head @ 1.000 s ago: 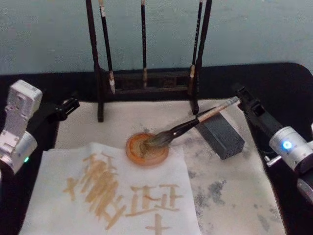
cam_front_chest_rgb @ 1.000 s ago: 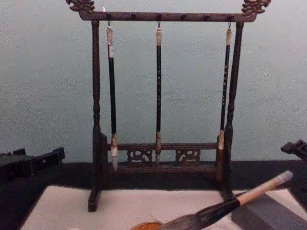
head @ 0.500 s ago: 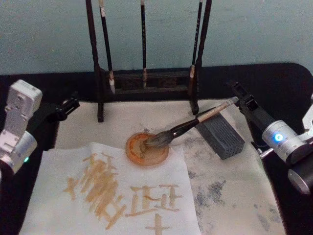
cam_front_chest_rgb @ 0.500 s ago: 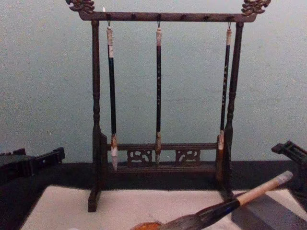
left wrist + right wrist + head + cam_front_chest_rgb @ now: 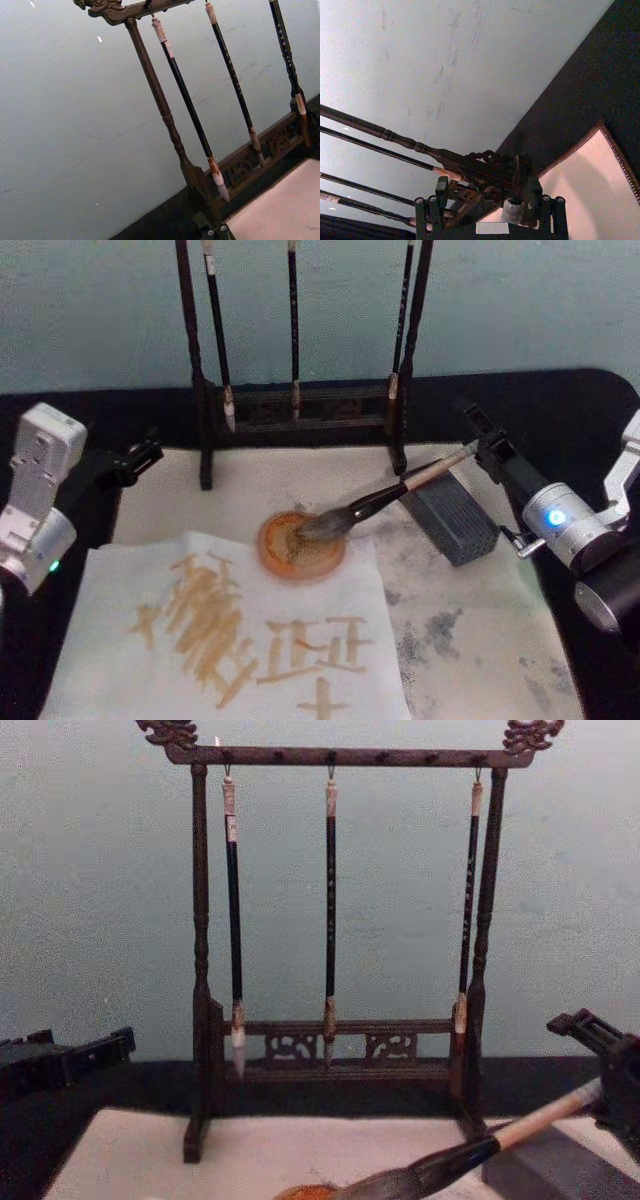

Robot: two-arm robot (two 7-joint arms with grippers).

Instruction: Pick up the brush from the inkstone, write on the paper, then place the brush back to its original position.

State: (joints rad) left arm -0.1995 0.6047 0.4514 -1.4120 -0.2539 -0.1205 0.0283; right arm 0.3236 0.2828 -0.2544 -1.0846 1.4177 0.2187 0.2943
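While atop block [image 5: 455, 520], brush [image 5: 385, 497] before rack [image 5: 205, 440].

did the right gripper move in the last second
Yes: the black right gripper moved left toward the dark wooden brush rack, up to the thick beige-handled brush.

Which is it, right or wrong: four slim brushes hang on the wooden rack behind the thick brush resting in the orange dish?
Wrong: the chest view shows three slim brushes hanging on the wooden rack, behind the thick brush resting in the orange dish.
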